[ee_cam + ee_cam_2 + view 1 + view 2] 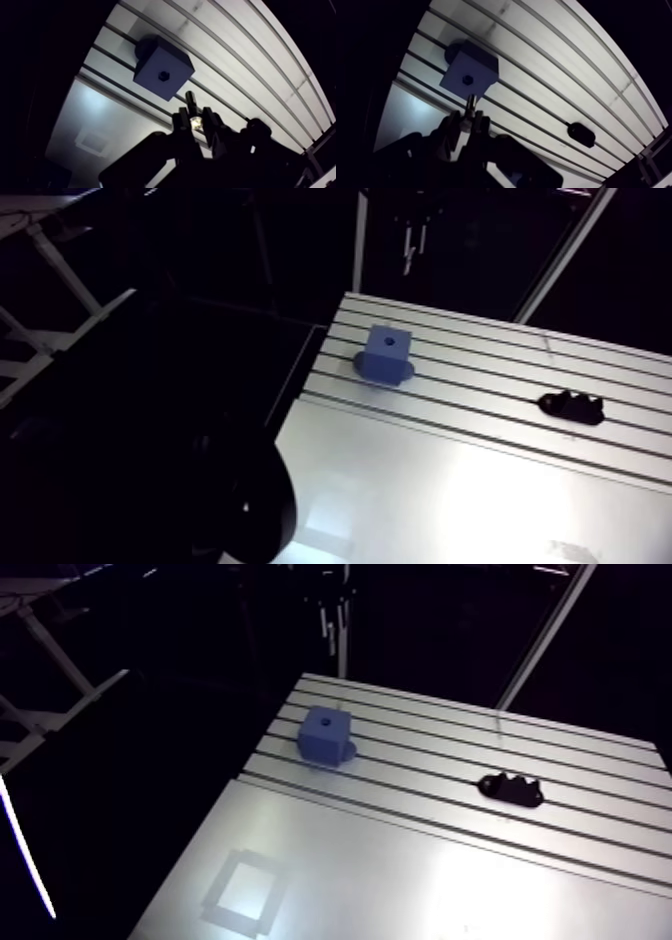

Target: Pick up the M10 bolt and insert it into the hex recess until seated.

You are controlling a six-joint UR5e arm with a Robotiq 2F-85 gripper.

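Note:
A blue block stands on the slotted table near its left edge. A small dark hex recess shows in the block's top face. In the wrist view my gripper is shut on the M10 bolt. The bolt's head sits between the fingertips and its shank points out ahead towards the block. The bolt tip is held well above the table, short of the recess and a little to one side of it.
A black, lumpy part lies in the slots to the right of the block. A smooth metal plate with a square outline mark covers the near half of the table. The table's left edge drops off just beside the block.

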